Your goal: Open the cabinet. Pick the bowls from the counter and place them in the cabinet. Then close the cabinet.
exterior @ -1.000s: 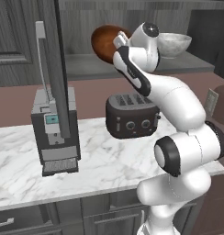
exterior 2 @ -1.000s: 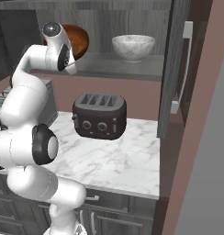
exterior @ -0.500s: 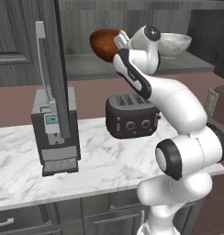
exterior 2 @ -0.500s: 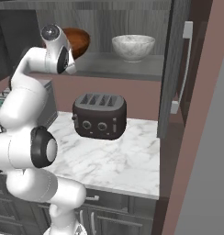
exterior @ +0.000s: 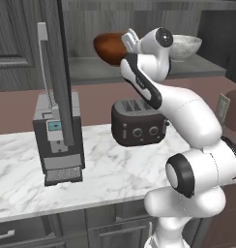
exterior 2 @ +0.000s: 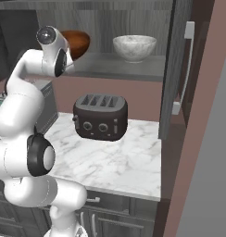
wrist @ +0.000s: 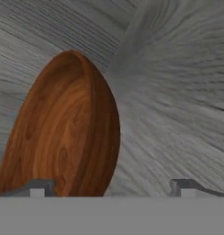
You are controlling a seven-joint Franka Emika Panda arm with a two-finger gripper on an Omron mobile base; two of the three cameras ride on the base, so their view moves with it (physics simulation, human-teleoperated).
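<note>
The cabinet (exterior 2: 177, 69) stands open, one door (exterior: 57, 72) swung out at the left and the other at the right. Inside, on its shelf (exterior 2: 110, 69), the reddish-brown bowl (exterior: 108, 47) (exterior 2: 78, 41) sits at the left and the pale grey-white bowl (exterior: 187, 46) (exterior 2: 134, 46) at the right. My gripper (exterior: 129, 39) is raised to the shelf, right beside the brown bowl. In the hand view the gripper (wrist: 109, 188) is open, its tips wide apart, and the brown bowl (wrist: 63, 128) stands close in front of the left tip.
A black toaster (exterior: 139, 126) (exterior 2: 100, 116) stands on the marble counter (exterior: 105, 169) under the shelf. A grey coffee machine (exterior: 57, 140) stands on the counter at the left, behind the open left door. Dark drawer fronts (exterior 2: 101, 217) run below the counter.
The jaws have opened and let go of the reddish-brown bowl, which now rests on the cabinet shelf. The arm has hardly moved.
</note>
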